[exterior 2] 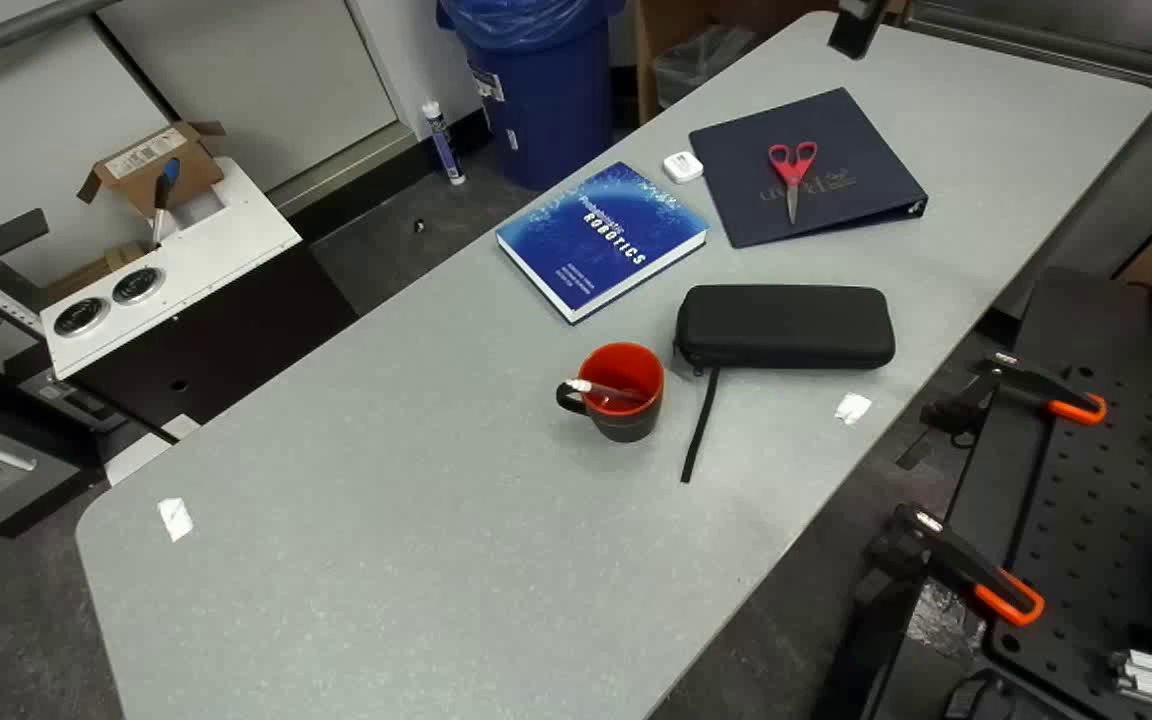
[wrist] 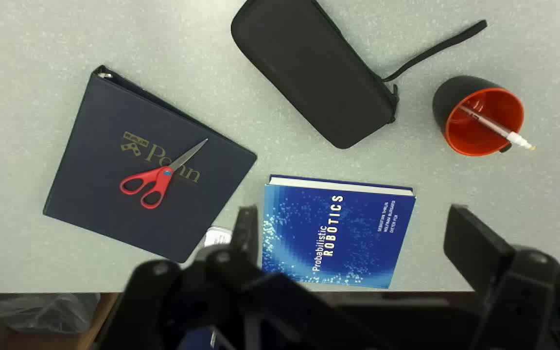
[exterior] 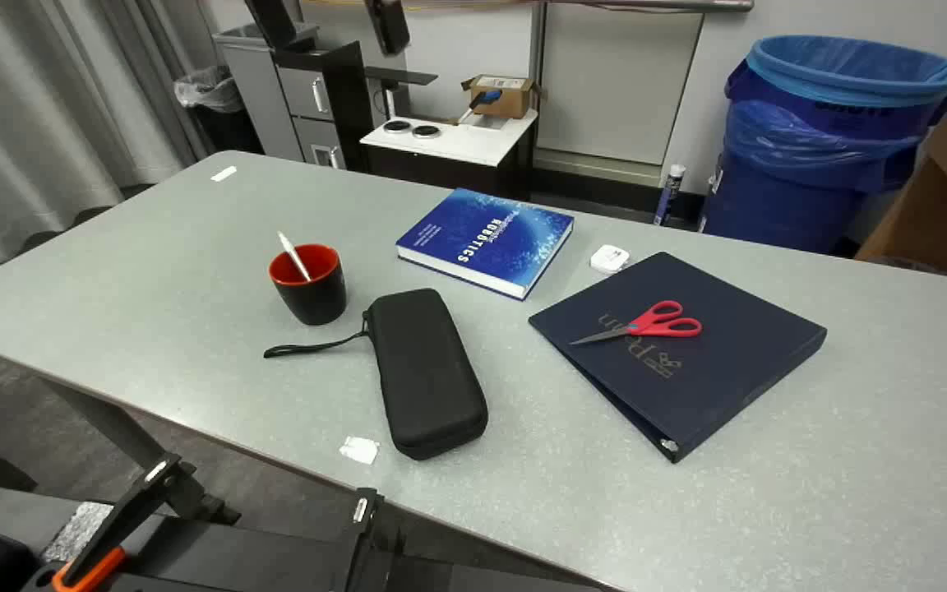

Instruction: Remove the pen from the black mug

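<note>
The black mug [exterior: 316, 302] stands upright on the table, red inside. It also shows in an exterior view [exterior 2: 626, 426] and in the wrist view [wrist: 446, 104]. The pen [exterior: 294, 256] leans inside it, its pale end sticking out over the rim on the handle side. The pen shows in an exterior view [exterior 2: 612, 392] and in the wrist view [wrist: 494, 126]. My gripper [wrist: 353, 226] is open and empty, high above the table. In the wrist view the mug and pen lie up and right of the fingers. Dark finger parts show at the top edge of both exterior views.
A black zip case [exterior: 428, 370] with a strap lies close beside the mug. A blue book [exterior: 486, 238], a small white box [exterior: 609, 258] and a dark binder [exterior: 679, 395] with red scissors [exterior: 658, 321] on it lie farther along the table [exterior: 153, 329].
</note>
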Robot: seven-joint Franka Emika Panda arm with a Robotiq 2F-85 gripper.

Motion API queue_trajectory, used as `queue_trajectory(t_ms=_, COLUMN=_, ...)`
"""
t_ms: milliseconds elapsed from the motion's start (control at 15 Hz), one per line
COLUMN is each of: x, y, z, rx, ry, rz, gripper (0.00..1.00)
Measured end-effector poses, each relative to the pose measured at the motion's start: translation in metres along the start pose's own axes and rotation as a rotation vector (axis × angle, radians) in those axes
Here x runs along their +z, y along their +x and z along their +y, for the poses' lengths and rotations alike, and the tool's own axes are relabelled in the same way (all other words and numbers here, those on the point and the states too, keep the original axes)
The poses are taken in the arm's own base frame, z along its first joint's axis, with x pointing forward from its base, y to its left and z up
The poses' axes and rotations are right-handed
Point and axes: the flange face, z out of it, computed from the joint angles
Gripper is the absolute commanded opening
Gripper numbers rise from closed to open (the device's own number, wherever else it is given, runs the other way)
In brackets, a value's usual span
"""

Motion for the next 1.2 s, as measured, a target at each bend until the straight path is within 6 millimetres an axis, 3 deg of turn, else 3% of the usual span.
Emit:
queue_trajectory(t_ms=600, x=0.001, y=0.0, z=-0.001, rx=-0.012, ry=0.003, rz=-0.005, gripper=1.0)
queue_trajectory(t_ms=733, x=0.008, y=0.001, z=-0.009, rx=-0.037, ry=0.013, rz=-0.023, gripper=1.0)
queue_trajectory(t_ms=867, x=0.025, y=0.004, z=-0.032, rx=-0.086, ry=0.029, rz=-0.057, gripper=1.0)
queue_trajectory(t_ms=1200, x=0.094, y=0.011, z=-0.117, rx=-0.239, ry=0.045, rz=-0.126, gripper=1.0)
